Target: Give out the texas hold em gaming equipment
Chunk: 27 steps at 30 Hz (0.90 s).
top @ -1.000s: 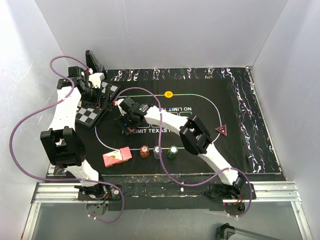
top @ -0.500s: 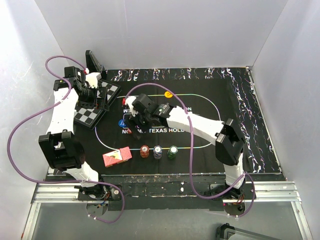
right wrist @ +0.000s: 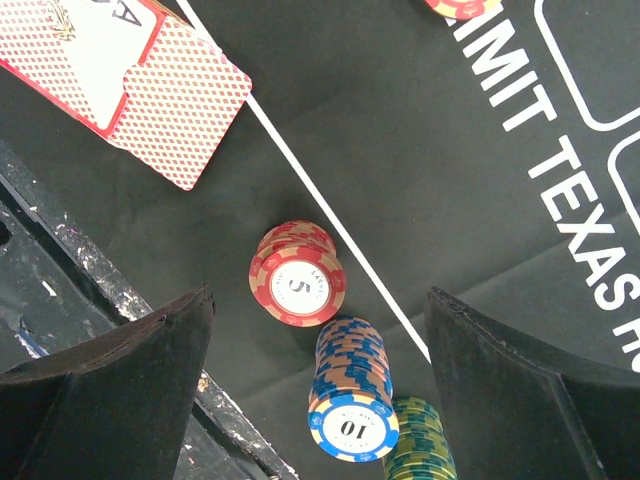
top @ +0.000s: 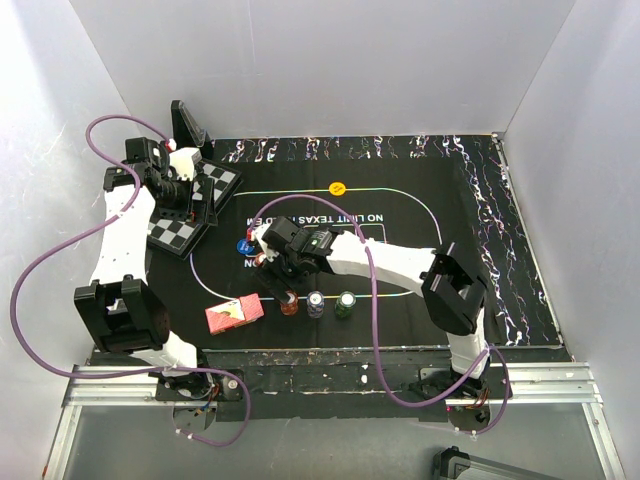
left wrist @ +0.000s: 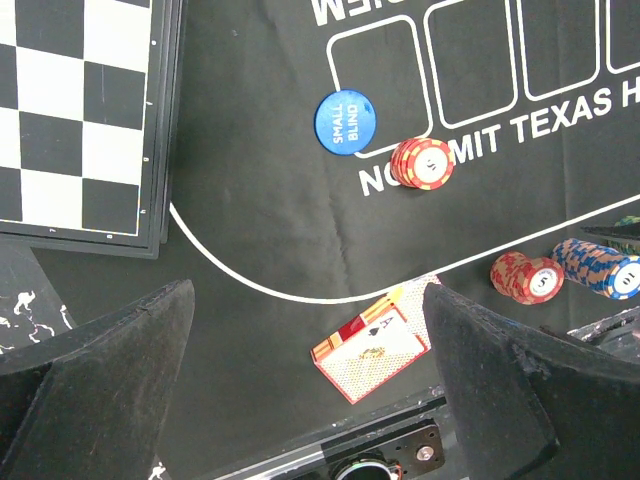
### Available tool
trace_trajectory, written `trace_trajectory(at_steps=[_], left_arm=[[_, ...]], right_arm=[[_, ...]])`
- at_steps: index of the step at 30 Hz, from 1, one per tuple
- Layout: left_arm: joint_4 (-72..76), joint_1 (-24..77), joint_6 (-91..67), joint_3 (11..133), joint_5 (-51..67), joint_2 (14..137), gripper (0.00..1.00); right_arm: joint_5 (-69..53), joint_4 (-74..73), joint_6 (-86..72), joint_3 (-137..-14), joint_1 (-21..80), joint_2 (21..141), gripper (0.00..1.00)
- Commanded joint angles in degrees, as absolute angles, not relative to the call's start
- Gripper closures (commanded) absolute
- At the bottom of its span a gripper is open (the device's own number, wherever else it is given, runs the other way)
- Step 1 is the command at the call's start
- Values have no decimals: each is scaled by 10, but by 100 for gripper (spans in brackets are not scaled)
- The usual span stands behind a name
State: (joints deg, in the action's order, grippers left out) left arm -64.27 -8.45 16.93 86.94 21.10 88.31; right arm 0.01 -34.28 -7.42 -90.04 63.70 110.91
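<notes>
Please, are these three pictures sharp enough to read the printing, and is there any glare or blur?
Top external view: soft, even light, no glare on the black mat, but the chips are too small to read. Left wrist view: sharp, the blue disc reads SMALL BLIND; the left claw's fingers are dark, without detail. Right wrist view: sharp, the red chip stack shows a 5.

Red stack (right wrist: 297, 274), blue-white stack (right wrist: 352, 400) and green stack (right wrist: 420, 445) stand in a row, the card pack (top: 234, 313) lying flat beside them (an A showing); blue disc (left wrist: 345, 122) and yellow disc (top: 338, 187) sit well apart.
</notes>
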Motion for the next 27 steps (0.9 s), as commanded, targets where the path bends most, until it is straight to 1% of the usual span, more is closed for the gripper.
trace_trajectory(at_steps=[1, 8, 19, 27], left_arm=[[-641, -86, 175, 866, 208, 857, 0], [-644, -87, 178, 870, 210, 856, 0], [-645, -86, 176, 877, 211, 857, 0], [-646, -86, 174, 881, 208, 856, 0]], right_arm=[[-22, -322, -80, -898, 641, 1122, 7], [-33, -329, -83, -909, 647, 1141, 7], [-53, -325, -91, -903, 647, 1151, 19], [-58, -320, -98, -889, 647, 1155, 23]])
